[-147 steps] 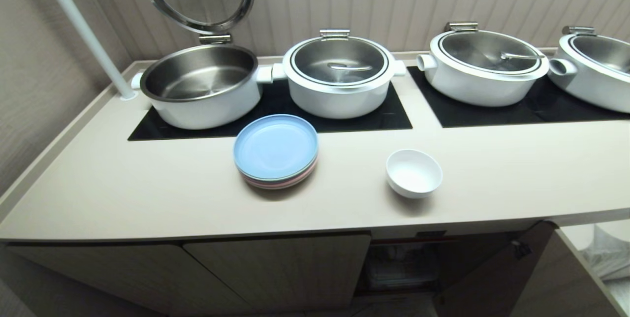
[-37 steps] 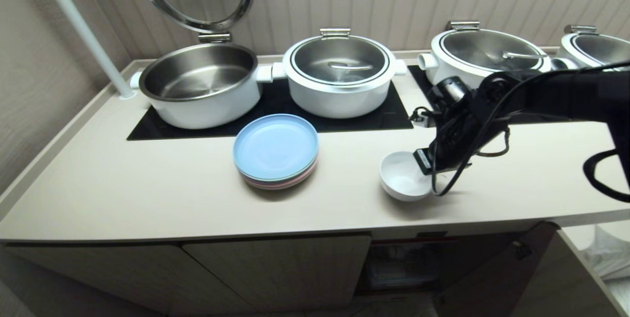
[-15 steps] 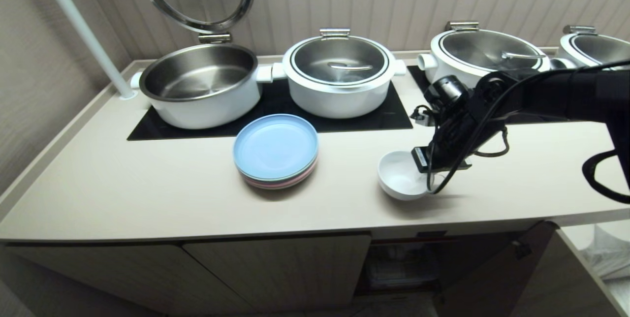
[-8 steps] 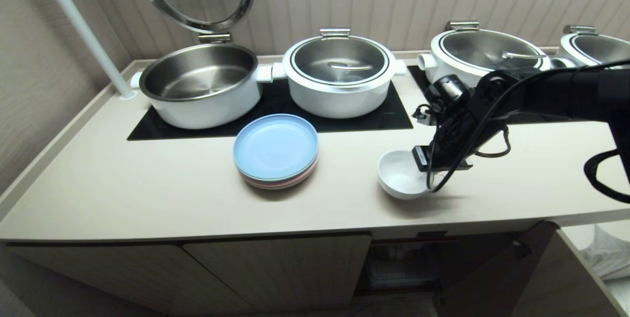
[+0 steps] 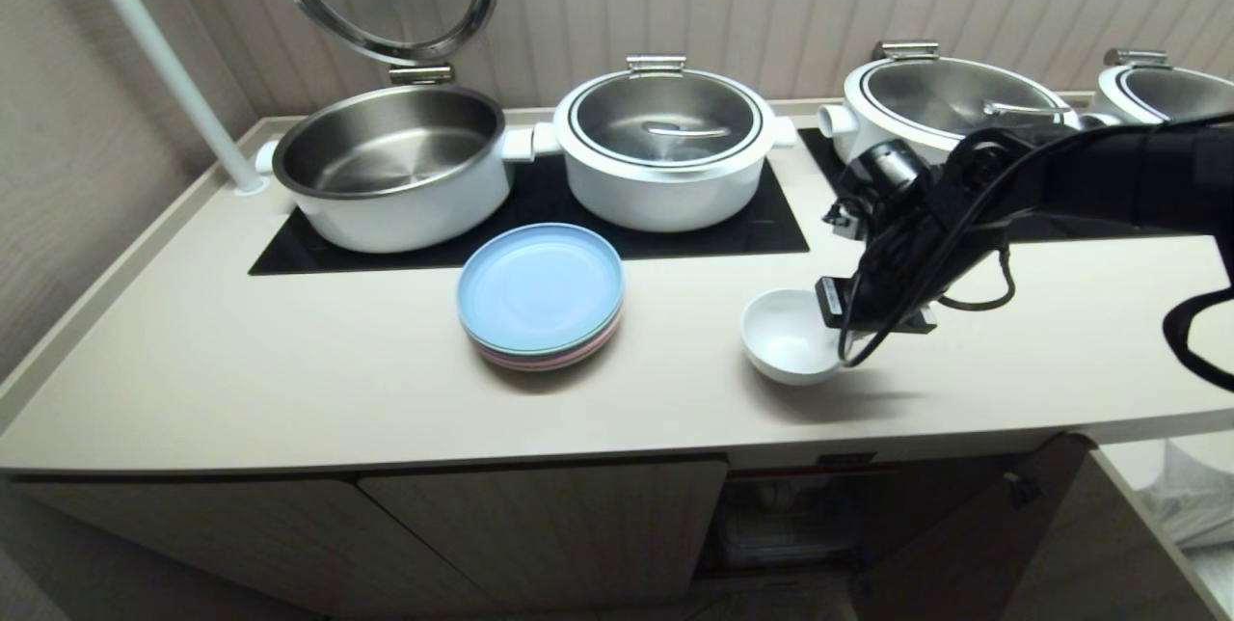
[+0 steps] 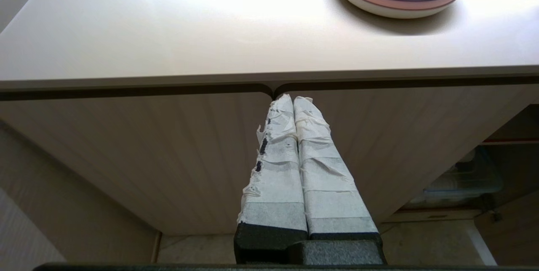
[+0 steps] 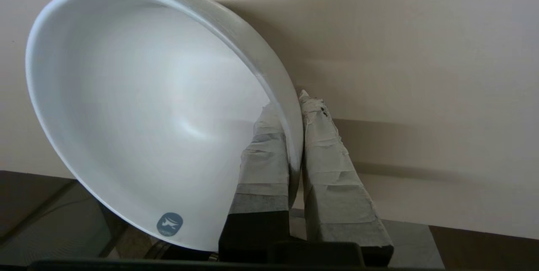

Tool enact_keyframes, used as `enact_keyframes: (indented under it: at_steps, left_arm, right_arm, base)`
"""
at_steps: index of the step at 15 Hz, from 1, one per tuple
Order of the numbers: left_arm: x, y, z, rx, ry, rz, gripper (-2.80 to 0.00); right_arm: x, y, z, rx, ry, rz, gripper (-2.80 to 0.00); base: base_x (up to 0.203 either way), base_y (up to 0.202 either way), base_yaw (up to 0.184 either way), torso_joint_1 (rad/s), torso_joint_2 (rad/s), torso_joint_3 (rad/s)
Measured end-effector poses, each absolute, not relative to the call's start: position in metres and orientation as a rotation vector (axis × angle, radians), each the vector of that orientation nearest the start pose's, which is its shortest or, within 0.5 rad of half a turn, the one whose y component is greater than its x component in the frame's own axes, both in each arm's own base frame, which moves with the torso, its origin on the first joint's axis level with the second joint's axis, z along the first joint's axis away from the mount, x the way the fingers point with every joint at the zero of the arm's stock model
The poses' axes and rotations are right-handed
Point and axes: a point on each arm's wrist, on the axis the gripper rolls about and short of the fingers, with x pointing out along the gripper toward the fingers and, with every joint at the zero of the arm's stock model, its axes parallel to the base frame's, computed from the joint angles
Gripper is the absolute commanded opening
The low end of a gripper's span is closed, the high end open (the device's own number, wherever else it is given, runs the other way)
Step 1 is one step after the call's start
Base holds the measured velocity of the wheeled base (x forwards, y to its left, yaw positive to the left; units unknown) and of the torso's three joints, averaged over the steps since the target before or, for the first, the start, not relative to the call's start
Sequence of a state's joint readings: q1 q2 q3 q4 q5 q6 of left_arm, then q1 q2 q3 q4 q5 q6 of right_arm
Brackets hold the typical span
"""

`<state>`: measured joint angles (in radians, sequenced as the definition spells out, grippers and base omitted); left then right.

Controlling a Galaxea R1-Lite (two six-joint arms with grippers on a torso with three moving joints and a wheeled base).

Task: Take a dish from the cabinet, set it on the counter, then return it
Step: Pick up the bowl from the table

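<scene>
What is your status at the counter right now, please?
Right gripper shut on bowl rim, bowl just above counter. Left gripper shut, parked low. Path to cabinet unobstructed.

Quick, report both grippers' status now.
Left gripper: shut, empty, parked below the counter in front of the cabinet.
Right gripper: shut on the rim of the white bowl.

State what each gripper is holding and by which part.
The right gripper holds the white bowl by its rim, one finger inside the wall and one outside. The left gripper is shut on nothing, parked below the counter.
</scene>
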<state>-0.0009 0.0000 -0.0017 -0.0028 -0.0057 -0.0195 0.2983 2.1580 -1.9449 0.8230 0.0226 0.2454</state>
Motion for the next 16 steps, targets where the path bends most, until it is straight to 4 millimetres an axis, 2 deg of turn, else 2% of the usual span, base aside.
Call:
enact_keyframes:
  at_steps: [7, 16]
  left_arm:
    - [-0.023, 0.0, 0.076, -0.019, -0.004, -0.007, -2.8]
    - [-0.023, 0.0, 0.076, -0.02, -0.004, -0.007, -2.8]
  right_arm:
    - [0.382, 0.109, 0.206, 0.142, 1.059, 0.116, -2.8]
    - [0.366, 0.103, 0.216, 0.221, 1.062, 0.076, -2.8]
  base:
    - [0.0, 0.0, 0.0, 0.0, 0.0, 0.0]
    - [0.0, 0.0, 0.0, 0.0, 0.0, 0.0]
